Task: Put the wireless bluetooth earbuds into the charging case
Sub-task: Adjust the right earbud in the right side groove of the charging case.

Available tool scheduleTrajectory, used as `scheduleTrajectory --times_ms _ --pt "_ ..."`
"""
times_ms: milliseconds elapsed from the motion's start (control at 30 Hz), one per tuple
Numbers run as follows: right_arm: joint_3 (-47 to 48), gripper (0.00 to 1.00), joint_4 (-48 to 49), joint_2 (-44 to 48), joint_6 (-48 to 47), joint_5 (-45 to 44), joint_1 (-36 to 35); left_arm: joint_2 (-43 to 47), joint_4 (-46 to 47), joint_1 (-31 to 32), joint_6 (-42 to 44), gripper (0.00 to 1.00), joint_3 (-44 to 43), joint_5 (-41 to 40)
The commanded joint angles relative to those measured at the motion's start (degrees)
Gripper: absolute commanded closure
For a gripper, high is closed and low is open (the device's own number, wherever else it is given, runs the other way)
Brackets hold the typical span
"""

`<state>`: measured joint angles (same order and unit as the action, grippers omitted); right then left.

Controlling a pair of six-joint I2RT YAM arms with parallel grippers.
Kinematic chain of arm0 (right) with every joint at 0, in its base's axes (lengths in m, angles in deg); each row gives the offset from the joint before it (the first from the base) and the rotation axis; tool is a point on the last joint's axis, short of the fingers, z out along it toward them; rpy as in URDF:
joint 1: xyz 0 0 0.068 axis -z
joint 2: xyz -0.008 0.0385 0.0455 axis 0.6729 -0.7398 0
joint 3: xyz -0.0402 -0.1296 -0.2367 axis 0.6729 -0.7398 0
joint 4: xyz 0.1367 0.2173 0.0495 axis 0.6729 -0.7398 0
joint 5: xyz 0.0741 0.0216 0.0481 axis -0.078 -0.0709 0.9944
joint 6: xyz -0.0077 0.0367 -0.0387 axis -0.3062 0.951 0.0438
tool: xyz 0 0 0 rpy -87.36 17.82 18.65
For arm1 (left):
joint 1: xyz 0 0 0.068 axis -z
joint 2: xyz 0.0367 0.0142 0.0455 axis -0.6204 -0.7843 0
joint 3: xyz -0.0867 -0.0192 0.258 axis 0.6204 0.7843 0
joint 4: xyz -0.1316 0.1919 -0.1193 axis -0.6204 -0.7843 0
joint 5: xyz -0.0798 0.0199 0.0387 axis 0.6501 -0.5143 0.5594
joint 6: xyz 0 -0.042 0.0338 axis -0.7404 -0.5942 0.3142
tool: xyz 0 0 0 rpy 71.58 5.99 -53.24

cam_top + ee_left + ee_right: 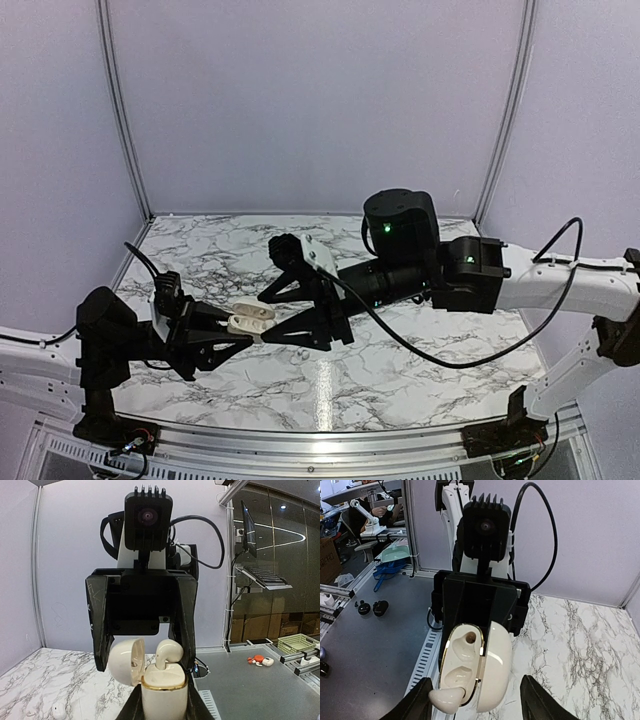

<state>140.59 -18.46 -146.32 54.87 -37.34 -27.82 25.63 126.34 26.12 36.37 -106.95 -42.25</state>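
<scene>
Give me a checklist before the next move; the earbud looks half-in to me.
1. Left tool shut on the charging case: ok.
2. Lid open: ok.
3. Right tool open: ok.
4. Earbud fully seated: not ok, it stands proud of the case.
5. Other socket empty: ok.
6. Second earbud lying on the table: ok.

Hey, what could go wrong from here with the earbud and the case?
The earbud stands proud of the charging case, not seated, so it might tip out. The open right end effector flanks the case and could knock the open lid if it moves.
</scene>
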Motion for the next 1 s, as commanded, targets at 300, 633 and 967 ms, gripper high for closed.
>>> scheduleTrajectory --times_ms 300,633,967 --pt "3.43 0.41 3.49 -1.97 2.56 -0.66 -0.38 -1.65 -0.22 -0.11 1.8 1.0 -2.22 1.29" --pt "3.92 0.41 5.31 -2.98 4.04 -1.66 -0.38 -1.96 -0.27 -0.08 1.83 1.0 -2.13 2.05" --pt "4.53 0.41 7.07 -4.14 4.69 -1.51 -0.29 -2.21 -0.27 -0.04 1.84 1.0 -2.35 3.24"
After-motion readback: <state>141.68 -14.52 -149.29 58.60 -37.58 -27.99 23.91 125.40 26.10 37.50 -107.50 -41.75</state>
